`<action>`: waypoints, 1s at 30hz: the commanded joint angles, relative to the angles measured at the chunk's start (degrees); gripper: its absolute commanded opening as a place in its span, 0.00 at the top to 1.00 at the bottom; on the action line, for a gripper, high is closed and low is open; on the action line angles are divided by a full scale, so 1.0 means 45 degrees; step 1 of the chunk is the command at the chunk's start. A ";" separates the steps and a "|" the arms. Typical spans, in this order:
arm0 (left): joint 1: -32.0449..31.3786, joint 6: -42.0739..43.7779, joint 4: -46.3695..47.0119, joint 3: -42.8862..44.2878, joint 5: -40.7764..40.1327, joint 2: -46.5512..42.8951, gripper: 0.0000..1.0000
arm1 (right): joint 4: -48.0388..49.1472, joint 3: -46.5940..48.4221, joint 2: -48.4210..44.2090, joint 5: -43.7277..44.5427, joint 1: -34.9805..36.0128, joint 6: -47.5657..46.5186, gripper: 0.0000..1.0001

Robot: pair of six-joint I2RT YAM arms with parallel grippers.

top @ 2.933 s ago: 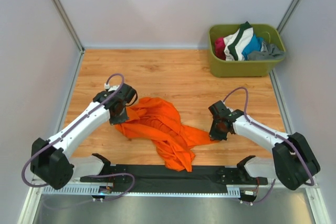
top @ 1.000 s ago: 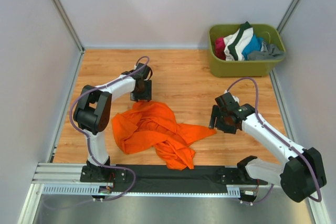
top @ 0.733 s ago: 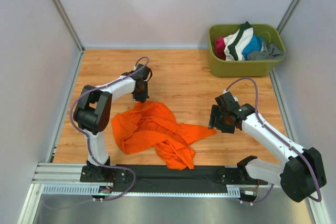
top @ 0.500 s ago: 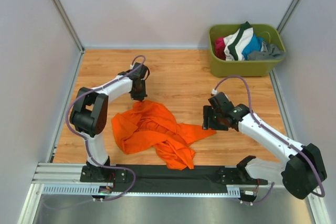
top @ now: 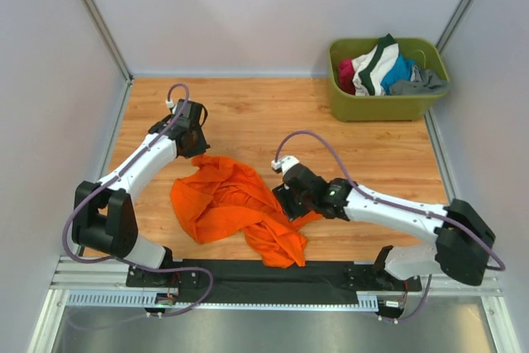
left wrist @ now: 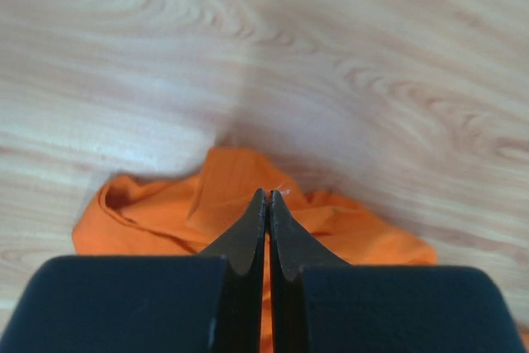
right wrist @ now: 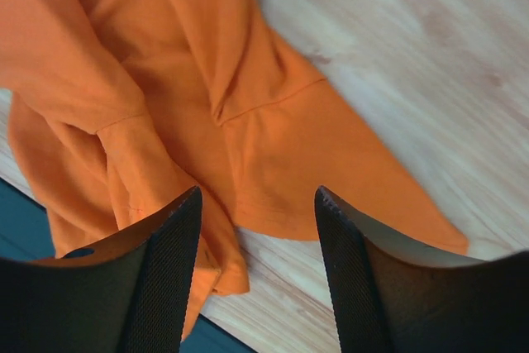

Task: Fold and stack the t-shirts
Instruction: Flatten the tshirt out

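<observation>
A bright orange t-shirt [top: 235,204] lies crumpled on the wooden table, near the front middle. My left gripper [top: 192,143] is at the shirt's far left edge. In the left wrist view its fingers [left wrist: 248,233] are pressed together over a raised fold of the t-shirt [left wrist: 223,183], with orange cloth showing in the slit between them. My right gripper [top: 289,201] hovers over the shirt's right side. It is open [right wrist: 258,196], with nothing between its fingers, above a flat flap of the t-shirt [right wrist: 273,146] and bare wood.
An olive-green tub [top: 380,107] stands at the back right corner, filled with several more garments [top: 378,68]. A black strip [top: 264,274] runs along the table's near edge, under the shirt's front tip. Grey walls enclose the table on three sides.
The left gripper closed at the shirt's far edge and moved left, drawing that edge with it. The right arm swung left from beside the shirt to over its right side.
</observation>
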 commanded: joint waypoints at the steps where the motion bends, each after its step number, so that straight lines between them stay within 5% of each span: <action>1: -0.0012 -0.0553 -0.0137 -0.0608 0.0047 -0.0068 1.00 | 0.0274 0.0744 0.1306 0.1380 0.1148 -0.0107 0.42; 12: -0.0012 0.0110 0.0176 -0.0765 0.0261 -0.0343 1.00 | -0.1056 0.1098 0.2304 0.3646 0.2205 0.1320 0.51; 23: -0.0012 0.0364 0.0274 -0.0746 0.0497 -0.0245 1.00 | -0.0628 0.0298 0.2754 0.2459 0.2186 0.1301 0.44; 26: -0.0012 0.0462 0.0157 -0.0512 0.0419 -0.0205 1.00 | -0.0334 0.0101 0.2870 0.2553 0.2225 0.1146 0.53; 30: -0.0012 0.0715 -0.0311 -0.0005 0.0379 -0.0206 1.00 | -0.0568 0.0316 0.3086 0.3140 0.2011 0.0891 0.83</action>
